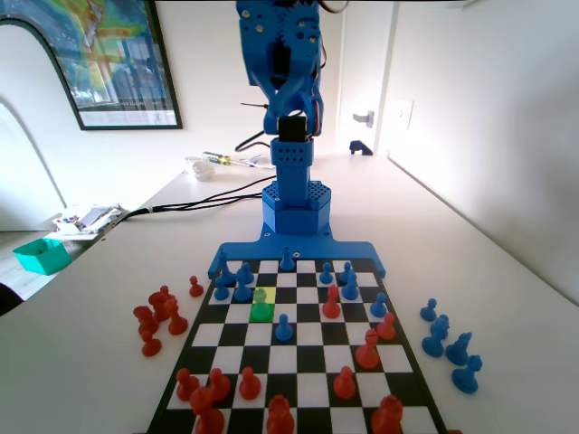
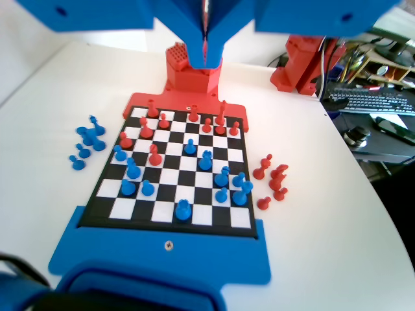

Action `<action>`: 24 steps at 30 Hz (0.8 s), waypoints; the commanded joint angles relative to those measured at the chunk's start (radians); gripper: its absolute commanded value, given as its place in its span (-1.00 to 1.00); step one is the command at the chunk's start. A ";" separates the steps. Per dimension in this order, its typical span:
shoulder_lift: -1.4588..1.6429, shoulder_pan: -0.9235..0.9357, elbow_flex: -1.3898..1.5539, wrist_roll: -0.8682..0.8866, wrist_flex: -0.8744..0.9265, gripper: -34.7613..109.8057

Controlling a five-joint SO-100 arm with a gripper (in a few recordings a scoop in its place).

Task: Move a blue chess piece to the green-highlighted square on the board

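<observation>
High above the board (image 2: 170, 178), the gripper (image 2: 206, 55) hangs shut and seemingly empty; a green-tinted blue chess piece (image 1: 261, 297) stands on the green-highlighted square (image 1: 262, 310), apparently delivered.

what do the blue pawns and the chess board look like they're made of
The blue pawns, like the one near the green square, look like moulded or printed plastic: one even colour with a dull sheen. The board looks like a thin flat printed sheet, maybe card or plastic, with a faint gloss on its black squares. Its blue bracket also looks like matte plastic.
</observation>
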 commanded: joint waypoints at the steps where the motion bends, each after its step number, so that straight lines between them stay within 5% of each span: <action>1: 0.089 -0.037 0.041 0.029 -0.009 -0.51; 24: 0.304 -0.110 0.051 0.037 -0.064 -0.51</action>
